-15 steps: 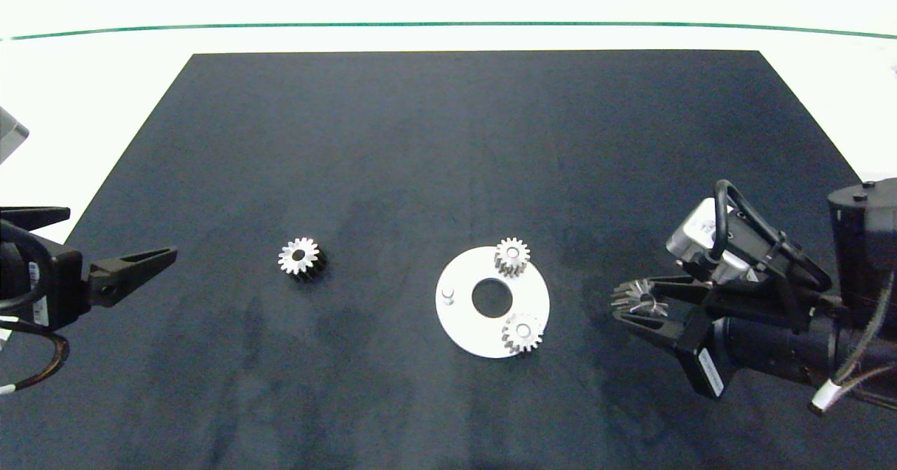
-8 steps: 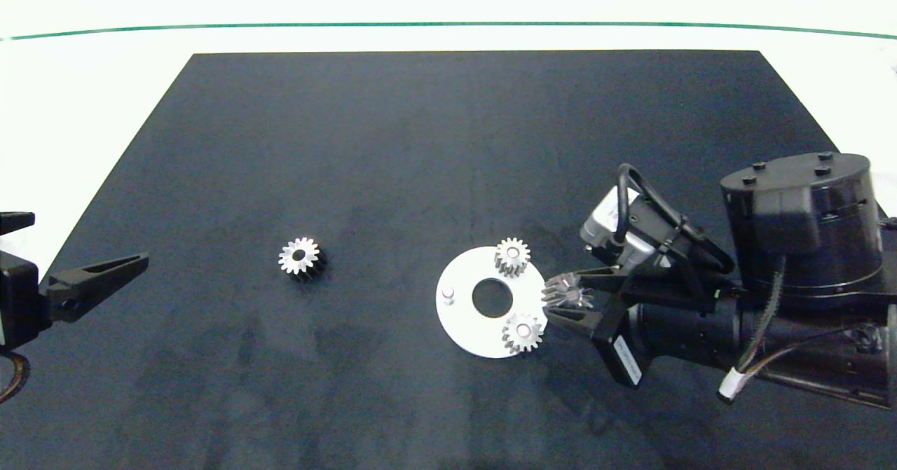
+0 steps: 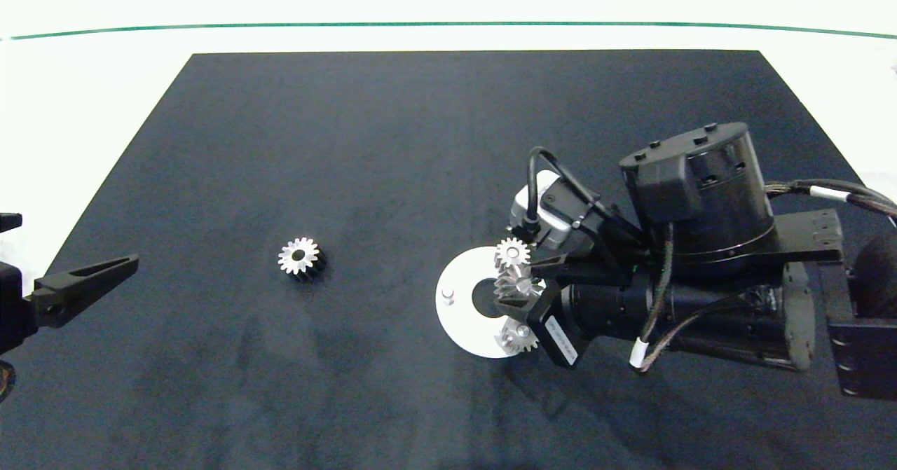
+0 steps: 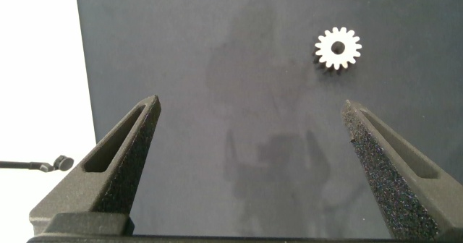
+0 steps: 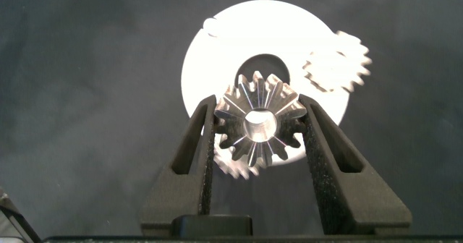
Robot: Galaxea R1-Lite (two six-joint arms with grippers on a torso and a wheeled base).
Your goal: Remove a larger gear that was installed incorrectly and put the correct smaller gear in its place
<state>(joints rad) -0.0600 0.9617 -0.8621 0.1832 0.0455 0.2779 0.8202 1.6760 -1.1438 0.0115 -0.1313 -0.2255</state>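
A small silver metal bevel gear (image 5: 259,121) is being clamped between the black fingers of the right gripper (image 3: 520,293), right of centre in the head view, over the white round plate (image 3: 457,316) and its empty peg (image 3: 448,293). Collision with the two mounted silver gears (image 3: 512,253) is being risked, likewise misalignment. The larger dark-sided silver gear (image 3: 300,257) is lying left of centre; the left gripper (image 4: 249,160) is being held apart at the left edge.

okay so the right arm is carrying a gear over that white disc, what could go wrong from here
The right end effector holds the smaller gear roughly flat, between the two mounted gears; it may knock their teeth. The empty peg sits across the white disc, so the gear must be carried across to it and could slip or jam. The larger gear lies clear.
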